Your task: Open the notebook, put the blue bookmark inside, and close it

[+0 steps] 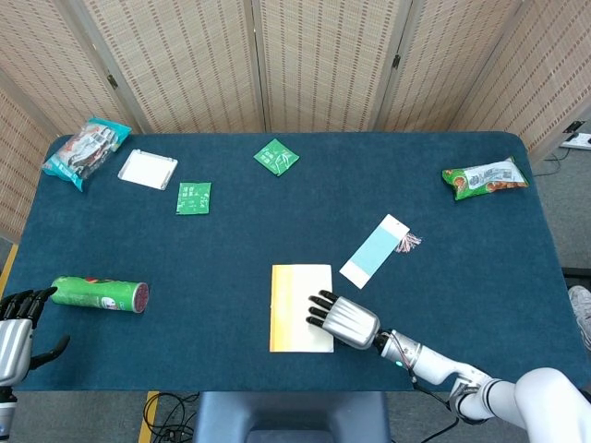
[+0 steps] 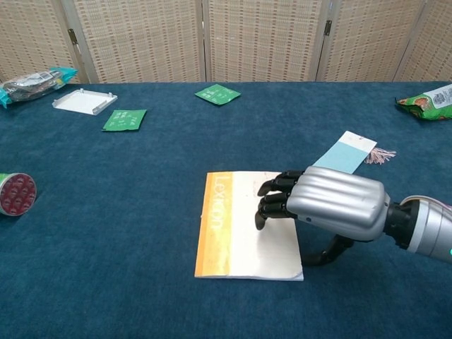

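The notebook (image 1: 288, 323) (image 2: 227, 233), white with an orange spine strip, lies closed near the table's front edge. My right hand (image 1: 346, 323) (image 2: 332, 206) rests on its right half, dark fingertips (image 2: 268, 205) curled down onto the cover and the thumb low beside the notebook's right edge. The cover is flat. The blue bookmark (image 1: 374, 251) (image 2: 345, 152), with a small tassel, lies flat just beyond and to the right of the notebook, untouched. My left hand (image 1: 14, 328) hangs off the table's front left corner, fingers apart and holding nothing; the chest view does not show it.
A green can (image 1: 100, 293) (image 2: 14, 193) lies on its side at front left. Two green sachets (image 1: 194, 197) (image 1: 276, 157), a white tray (image 1: 148, 169) and a snack bag (image 1: 85, 148) sit at the back. Another snack bag (image 1: 485, 177) lies far right.
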`<state>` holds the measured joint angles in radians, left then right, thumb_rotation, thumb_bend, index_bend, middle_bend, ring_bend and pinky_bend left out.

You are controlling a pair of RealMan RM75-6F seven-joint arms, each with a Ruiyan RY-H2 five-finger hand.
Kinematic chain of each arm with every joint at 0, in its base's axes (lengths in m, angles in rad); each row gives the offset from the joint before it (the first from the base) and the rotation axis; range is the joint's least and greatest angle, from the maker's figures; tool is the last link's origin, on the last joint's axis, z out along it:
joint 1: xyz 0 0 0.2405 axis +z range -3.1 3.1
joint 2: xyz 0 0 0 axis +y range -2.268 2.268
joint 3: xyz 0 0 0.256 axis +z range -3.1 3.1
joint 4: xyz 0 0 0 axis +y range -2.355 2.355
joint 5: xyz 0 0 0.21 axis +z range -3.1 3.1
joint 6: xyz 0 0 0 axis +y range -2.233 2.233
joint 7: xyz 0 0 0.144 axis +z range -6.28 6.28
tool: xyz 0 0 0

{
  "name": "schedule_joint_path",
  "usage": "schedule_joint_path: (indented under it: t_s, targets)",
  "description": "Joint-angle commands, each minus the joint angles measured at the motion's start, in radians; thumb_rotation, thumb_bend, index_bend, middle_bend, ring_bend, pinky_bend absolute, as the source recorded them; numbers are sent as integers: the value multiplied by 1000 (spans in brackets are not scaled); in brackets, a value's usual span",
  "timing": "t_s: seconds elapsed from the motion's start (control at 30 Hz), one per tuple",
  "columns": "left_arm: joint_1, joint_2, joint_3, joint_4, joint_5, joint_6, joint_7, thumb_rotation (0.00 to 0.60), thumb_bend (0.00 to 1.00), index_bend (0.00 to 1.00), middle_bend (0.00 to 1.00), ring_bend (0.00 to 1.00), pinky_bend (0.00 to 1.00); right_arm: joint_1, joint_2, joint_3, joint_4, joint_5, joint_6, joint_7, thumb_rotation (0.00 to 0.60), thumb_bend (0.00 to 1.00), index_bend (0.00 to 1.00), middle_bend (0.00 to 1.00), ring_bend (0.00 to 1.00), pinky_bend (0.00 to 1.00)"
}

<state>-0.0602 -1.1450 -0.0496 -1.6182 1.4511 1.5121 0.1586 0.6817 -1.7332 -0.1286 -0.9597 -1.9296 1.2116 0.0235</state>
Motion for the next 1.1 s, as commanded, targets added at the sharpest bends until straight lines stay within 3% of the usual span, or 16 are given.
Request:
schedule_joint_path:
  t_s: [0.03, 0.53, 1.1]
  targets:
    - [0, 1, 0, -1, 0, 0, -1, 600, 253, 193, 254, 180, 181, 4, -5, -4, 8, -1, 6, 6, 600, 169, 364, 346, 170, 228]
    - [-3, 14, -6, -13, 0, -4, -11, 600, 253, 193, 254, 180, 181, 22, -53, -13, 107, -12, 85, 75, 600, 305, 410, 404, 236, 228]
    - [-8, 31, -6, -26, 7, -11, -40, 600, 253, 194, 253, 180, 181, 57, -116, -23, 225, -23, 146, 152, 600, 527, 612, 514, 350, 228]
